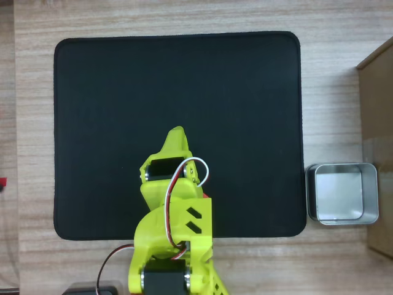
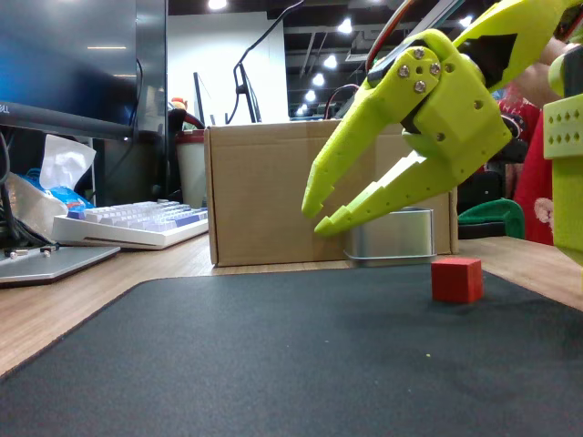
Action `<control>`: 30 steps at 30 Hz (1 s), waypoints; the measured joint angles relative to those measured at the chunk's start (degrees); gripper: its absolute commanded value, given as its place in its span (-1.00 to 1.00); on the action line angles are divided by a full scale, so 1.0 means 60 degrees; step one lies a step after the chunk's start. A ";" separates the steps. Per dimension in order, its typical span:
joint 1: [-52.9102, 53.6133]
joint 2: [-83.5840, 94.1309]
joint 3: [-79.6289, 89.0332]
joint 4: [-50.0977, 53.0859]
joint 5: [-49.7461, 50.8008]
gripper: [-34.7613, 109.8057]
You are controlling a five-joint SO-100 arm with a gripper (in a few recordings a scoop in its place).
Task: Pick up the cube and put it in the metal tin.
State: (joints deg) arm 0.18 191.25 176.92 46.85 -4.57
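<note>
The small red cube (image 2: 455, 279) rests on the black mat (image 2: 273, 355) in the fixed view. Behind it stands the shiny metal tin (image 2: 392, 235). In the overhead view the tin (image 1: 342, 193) sits off the mat's right edge and holds nothing. My yellow gripper (image 2: 314, 219) hangs above the mat, fingers pointing down to the left. It is open a little, with nothing between the fingers. Its fingertips are left of and above the cube, apart from it. From overhead the gripper (image 1: 177, 133) is over the mat's middle, and the arm hides the cube.
A brown cardboard box (image 2: 264, 191) stands behind the mat next to the tin, and it appears at the right edge from overhead (image 1: 377, 98). A keyboard (image 2: 132, 225), a monitor stand's foot and a monitor sit to the left on the wooden table (image 1: 184, 18).
</note>
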 measured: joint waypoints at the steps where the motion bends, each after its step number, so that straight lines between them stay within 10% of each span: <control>1: -0.0132 0.0000 0.0000 0.0000 -0.0308 -0.52; 19: 0.0176 0.0015 -0.0366 -0.0264 0.0352 -0.52; 30: 0.0820 0.0044 -0.4292 0.4819 0.0659 -0.52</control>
State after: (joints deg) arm 5.10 191.51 151.17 75.76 -0.62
